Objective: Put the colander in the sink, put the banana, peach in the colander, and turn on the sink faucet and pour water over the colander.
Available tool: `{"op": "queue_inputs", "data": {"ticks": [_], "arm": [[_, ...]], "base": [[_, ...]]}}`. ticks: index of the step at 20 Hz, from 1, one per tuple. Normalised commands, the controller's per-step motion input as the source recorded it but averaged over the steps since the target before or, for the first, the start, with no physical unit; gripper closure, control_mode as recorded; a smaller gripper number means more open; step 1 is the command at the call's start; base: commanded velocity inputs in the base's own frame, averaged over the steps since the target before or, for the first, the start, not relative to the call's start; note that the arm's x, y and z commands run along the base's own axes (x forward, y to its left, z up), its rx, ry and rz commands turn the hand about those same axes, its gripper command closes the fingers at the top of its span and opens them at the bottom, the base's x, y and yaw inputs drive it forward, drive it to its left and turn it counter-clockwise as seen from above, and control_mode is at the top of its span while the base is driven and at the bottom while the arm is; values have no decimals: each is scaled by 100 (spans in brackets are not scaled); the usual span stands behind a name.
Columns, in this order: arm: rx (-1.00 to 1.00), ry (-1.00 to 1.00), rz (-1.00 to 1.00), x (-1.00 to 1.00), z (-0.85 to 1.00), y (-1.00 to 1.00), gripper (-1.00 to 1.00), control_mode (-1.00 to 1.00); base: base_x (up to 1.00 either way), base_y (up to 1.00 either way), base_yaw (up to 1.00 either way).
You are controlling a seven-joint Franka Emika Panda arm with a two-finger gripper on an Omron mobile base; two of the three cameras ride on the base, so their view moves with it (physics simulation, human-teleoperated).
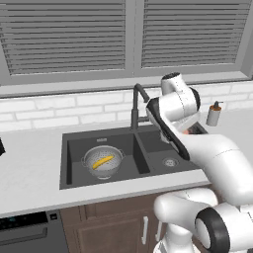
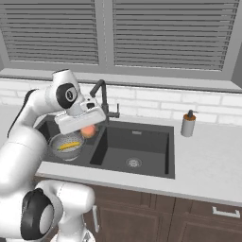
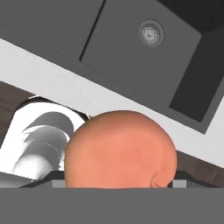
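Seen from the left base view, going left to right: white counter (image 1: 29, 168), then the dark grey double-basin sink (image 1: 74, 143) with the silver colander (image 1: 103, 162) sitting in the left basin and the yellow banana (image 1: 103, 161) lying inside it; behind the divider, the dark gooseneck faucet (image 1: 136, 106); in the right basin, a round metal drain (image 1: 170, 161); farther right, a small soap dispenser (image 1: 214, 113) standing on the counter by the white tiled wall. Arm blocking the hand here, with just a sliver of orange at its far edge. From the right base view: colander (image 2: 66, 144) and banana (image 2: 69, 145) at the left, partly under the white hand, and just right of them the peach (image 2: 88, 130) tucked beneath the gripper (image 2: 89, 131), raised above the divider between the basins, apart from the colander. Then faucet (image 2: 101, 97), empty right basin with its drain (image 2: 133, 162), and dispenser (image 2: 188, 124). From the hand view: peach (image 3: 120, 151) large and close at the bottom, orange-pink, with a small dimple at lower right; fingers hidden behind the fruit, evidently clamped on it at a wide spread. Beyond it, a basin with a drain (image 3: 151, 33) and a strip of pale counter edge (image 3: 52, 78). No lettering or brand marks legible anywhere.
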Motion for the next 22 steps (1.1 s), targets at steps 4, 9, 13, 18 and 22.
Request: {"op": "queue_inputs", "data": {"ticks": [4,9,13,18,22], "arm": [[0,-1,0,43,-25,75,100,-100],[0,-1,0,23,-3,34,100,-100],[0,-6,0,55,0,23,100,-100],[0,-9,0,47,0,37,100,-100],[0,-6,0,36,2,13,100,-100]], "base": [[0,0,0],[0,0,0],[0,0,0],[0,0,0],[0,0,0]]}}
